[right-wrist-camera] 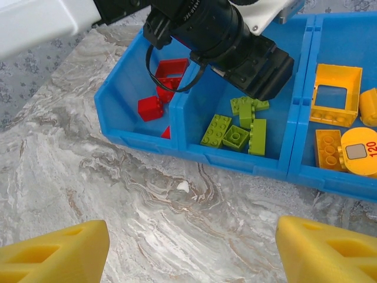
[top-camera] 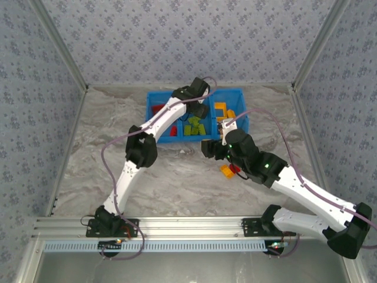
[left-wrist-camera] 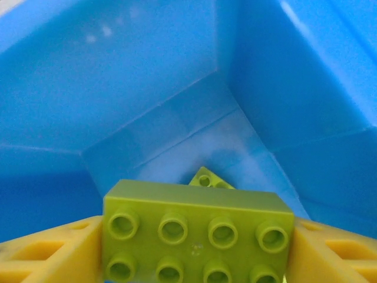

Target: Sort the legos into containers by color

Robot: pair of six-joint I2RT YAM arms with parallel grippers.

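Note:
My left gripper (left-wrist-camera: 197, 250) hangs inside the blue bin (left-wrist-camera: 118, 88), its yellow fingers (left-wrist-camera: 53, 250) pressed against both ends of a lime green brick (left-wrist-camera: 197, 230). Another green brick (left-wrist-camera: 206, 178) lies on the bin floor beneath. From above, that gripper (top-camera: 200, 109) is over the middle compartment, where several green bricks (top-camera: 194, 127) lie. Red bricks (right-wrist-camera: 150, 108) are in the left compartment and yellow pieces (right-wrist-camera: 336, 94) in the right one. My right gripper (right-wrist-camera: 191, 250) stands open and empty above bare table in front of the bin (right-wrist-camera: 235, 162). An orange brick (top-camera: 226, 171) and a red piece (top-camera: 235, 170) lie on the table under the right arm.
The left arm's wrist (right-wrist-camera: 235, 41) hangs over the bin's left and middle compartments. A round yellow piece marked 120 (right-wrist-camera: 359, 152) sits in the right compartment. Marbled table (top-camera: 177, 177) spreads in front of the bin, and patterned walls enclose the table.

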